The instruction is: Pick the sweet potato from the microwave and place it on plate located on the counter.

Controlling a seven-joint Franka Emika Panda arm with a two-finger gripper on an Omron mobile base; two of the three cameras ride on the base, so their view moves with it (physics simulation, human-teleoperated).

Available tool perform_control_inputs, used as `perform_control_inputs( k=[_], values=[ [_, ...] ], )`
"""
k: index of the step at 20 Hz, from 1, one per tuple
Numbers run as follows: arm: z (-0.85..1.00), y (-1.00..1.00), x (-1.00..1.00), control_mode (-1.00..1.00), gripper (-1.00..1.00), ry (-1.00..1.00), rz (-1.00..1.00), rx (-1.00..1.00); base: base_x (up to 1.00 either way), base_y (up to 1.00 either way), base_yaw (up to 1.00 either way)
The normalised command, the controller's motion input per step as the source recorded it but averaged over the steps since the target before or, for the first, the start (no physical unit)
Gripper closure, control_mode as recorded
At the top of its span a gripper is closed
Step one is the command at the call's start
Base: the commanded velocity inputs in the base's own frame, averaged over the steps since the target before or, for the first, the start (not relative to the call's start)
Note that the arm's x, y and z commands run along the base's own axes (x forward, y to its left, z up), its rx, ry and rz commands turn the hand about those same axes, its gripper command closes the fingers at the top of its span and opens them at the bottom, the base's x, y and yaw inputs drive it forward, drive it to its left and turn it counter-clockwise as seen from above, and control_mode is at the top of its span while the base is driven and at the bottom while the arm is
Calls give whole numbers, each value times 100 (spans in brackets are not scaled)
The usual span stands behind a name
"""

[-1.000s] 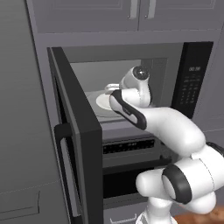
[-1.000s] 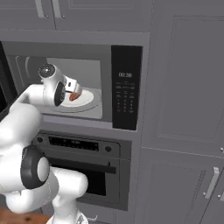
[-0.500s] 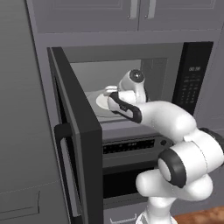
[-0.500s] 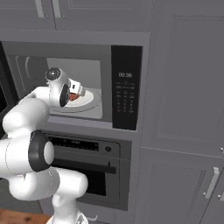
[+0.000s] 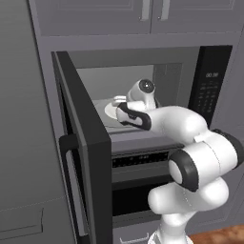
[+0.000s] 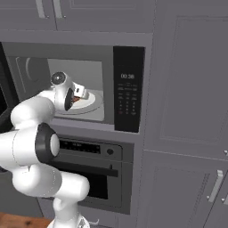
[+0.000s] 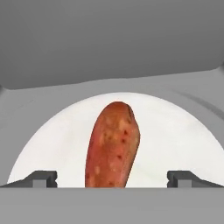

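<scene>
The microwave (image 5: pixel 143 76) stands with its door (image 5: pixel 83 157) swung open to the left. On a white plate on its turntable (image 7: pixel 175 131) lies the orange-red sweet potato (image 7: pixel 112 146), pointing away from the hand. My gripper (image 7: pixel 113 179) is inside the cavity, open, with one fingertip (image 7: pixel 41 178) on each side of the near end of the sweet potato and not touching it. In the right base view the gripper (image 6: pixel 82 94) hovers over the turntable (image 6: pixel 94 103), with a bit of the sweet potato (image 6: pixel 76 100) behind the hand. The plate on the counter is out of view.
The open door juts out toward the base on the left, close to the arm. The black keypad panel (image 6: pixel 127 95) flanks the cavity on the right. A dark oven unit (image 6: pixel 95 171) sits below, and tall grey cabinet doors (image 6: pixel 191 89) stand to the right.
The arm has reached deeper into the microwave, bringing the hand lower and closer over the turntable. The jaws stayed open.
</scene>
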Motion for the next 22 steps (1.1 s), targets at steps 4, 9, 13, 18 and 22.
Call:
perform_control_inputs(
  k=[4,9,13,18,22],
  values=[
    [0,0,27,-100,-100,4,0,0,0,0,0],
    [-11,0,11,-100,-100,6,0,0,0,0,0],
    [-21,8,4,-100,-100,6,0,0,0,0,0],
    [-19,12,4,-100,-100,3,0,0,0,0,0],
    [-1,3,2,-100,100,0,0,0,0,0,0]
  ],
)
